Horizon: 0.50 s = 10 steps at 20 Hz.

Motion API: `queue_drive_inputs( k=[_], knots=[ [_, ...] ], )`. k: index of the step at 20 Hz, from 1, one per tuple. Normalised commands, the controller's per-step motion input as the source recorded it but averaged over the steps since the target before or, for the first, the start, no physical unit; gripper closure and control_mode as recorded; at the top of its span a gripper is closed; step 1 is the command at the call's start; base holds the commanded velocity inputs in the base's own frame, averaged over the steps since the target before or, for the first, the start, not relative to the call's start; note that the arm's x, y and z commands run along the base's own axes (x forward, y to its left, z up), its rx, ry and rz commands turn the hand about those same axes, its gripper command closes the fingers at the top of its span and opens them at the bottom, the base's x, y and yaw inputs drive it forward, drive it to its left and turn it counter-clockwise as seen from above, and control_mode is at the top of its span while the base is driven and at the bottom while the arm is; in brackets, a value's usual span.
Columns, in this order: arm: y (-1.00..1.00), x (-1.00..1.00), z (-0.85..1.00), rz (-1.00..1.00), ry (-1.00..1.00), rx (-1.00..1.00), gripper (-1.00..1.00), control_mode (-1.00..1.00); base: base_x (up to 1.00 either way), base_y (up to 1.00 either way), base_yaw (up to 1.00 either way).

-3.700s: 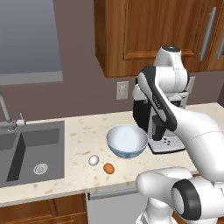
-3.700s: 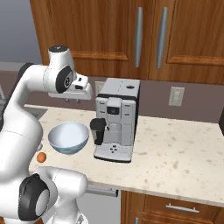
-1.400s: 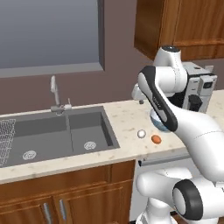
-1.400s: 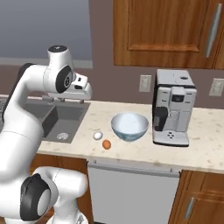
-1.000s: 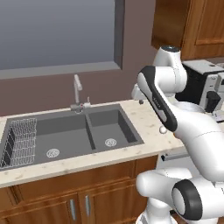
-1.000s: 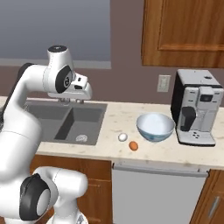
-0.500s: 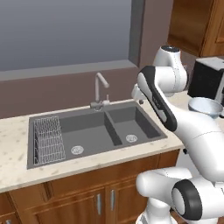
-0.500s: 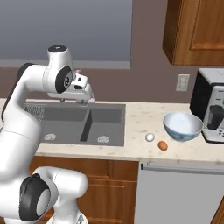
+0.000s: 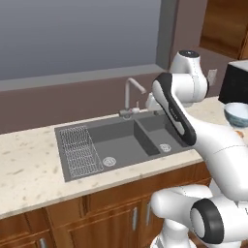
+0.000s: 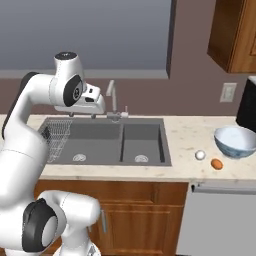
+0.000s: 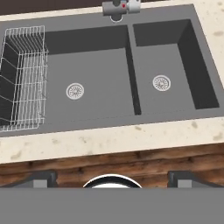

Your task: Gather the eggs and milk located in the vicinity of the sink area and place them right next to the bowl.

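The dark grey double-basin sink (image 10: 105, 140) sits straight ahead, also seen from above as the sink (image 11: 87, 87) in the hand view. My gripper (image 10: 95, 110) hangs in front of the counter, short of the sink, pointing down. In the hand view the gripper (image 11: 112, 180) is open, its fingertips (image 11: 41, 179) wide apart with nothing between them. A white egg (image 10: 200, 155) and an orange-brown egg (image 10: 216, 163) lie on the counter right of the sink, just in front of the blue bowl (image 10: 235, 141). The bowl (image 9: 237, 114) also peeks past my arm. The milk is out of view.
A wire dish rack (image 11: 22, 78) fills the left end of the left basin. The metal faucet (image 10: 112, 97) rises behind the basin divider. A black coffee machine (image 10: 248, 105) stands behind the bowl at the far right. Wooden cabinets run under the counter.
The base has driven left along the counter, so the whole scene has shifted right: the sink is now central, the bowl and eggs at the right. The gripper stays open.
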Motion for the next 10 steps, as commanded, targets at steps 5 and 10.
queue_drive_inputs(
  k=[5,10],
  knots=[
    [0.00,0.00,0.00,0.00,0.00,0.00,-1.00,1.00,-0.13,0.66,-0.08],
    [0.00,0.00,0.00,0.00,0.00,0.00,-1.00,1.00,-0.02,0.74,-0.03]
  ],
)
